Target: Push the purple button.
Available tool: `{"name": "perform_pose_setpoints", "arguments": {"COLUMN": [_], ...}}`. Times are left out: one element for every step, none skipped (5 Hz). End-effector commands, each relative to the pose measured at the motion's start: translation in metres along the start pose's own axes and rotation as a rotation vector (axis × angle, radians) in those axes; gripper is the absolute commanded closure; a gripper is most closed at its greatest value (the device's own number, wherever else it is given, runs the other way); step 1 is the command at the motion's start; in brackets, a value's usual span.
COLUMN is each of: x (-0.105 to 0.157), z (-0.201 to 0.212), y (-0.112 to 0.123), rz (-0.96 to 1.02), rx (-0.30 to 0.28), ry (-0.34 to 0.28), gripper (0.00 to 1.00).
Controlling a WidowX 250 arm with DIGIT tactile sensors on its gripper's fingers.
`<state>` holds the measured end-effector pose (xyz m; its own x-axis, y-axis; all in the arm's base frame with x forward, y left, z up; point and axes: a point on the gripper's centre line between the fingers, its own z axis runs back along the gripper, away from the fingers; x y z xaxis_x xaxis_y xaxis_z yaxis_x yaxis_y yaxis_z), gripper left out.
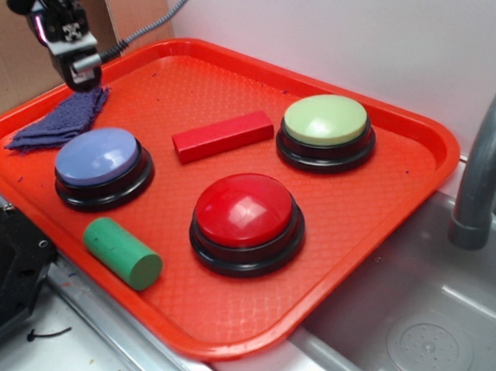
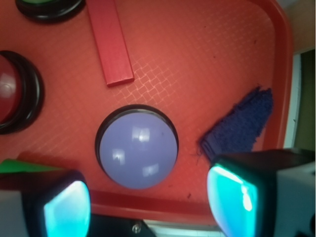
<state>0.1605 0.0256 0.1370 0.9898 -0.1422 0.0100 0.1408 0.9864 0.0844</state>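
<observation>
On the orange tray [image 1: 407,156], the empty, wide-open gripper [image 2: 148,205] hovers above the purple button [image 2: 137,146].

The purple button [image 1: 98,157], glossy periwinkle dome on black base, sits upright.

1. We see even, bright light across the exterior view, with colours well saturated on the orange tray [image 1: 384,215].
2. We note soft white glare patches on the red button [image 1: 244,209], the green button [image 1: 325,119] and the purple button [image 1: 97,156], which points to light from above.
3. We find shadows short and faint, hugging the bases of the buttons and the green cylinder [image 1: 122,253].
4. In the wrist view the purple button [image 2: 137,149] carries several small window-like reflections.
5. We see the fingertips [image 2: 232,197] there blurred, glowing cyan, well out of focus.
6. The exterior view is slightly soft throughout.
</observation>
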Motion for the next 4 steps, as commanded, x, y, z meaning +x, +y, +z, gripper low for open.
{"name": "perform_pose_setpoints", "arguments": {"x": [0.01, 0.011, 0.012, 0.012], "z": [0.03, 0.035, 0.039, 0.048], "y": [0.003, 0.001, 0.001, 0.005], "rz": [0.008, 0.006, 0.016, 0.032], "rx": [0.018, 0.01, -0.006, -0.049], "ry": [-0.06, -0.053, -0.053, -0.088], "gripper": [0.0, 0.0, 0.0, 0.0]}}
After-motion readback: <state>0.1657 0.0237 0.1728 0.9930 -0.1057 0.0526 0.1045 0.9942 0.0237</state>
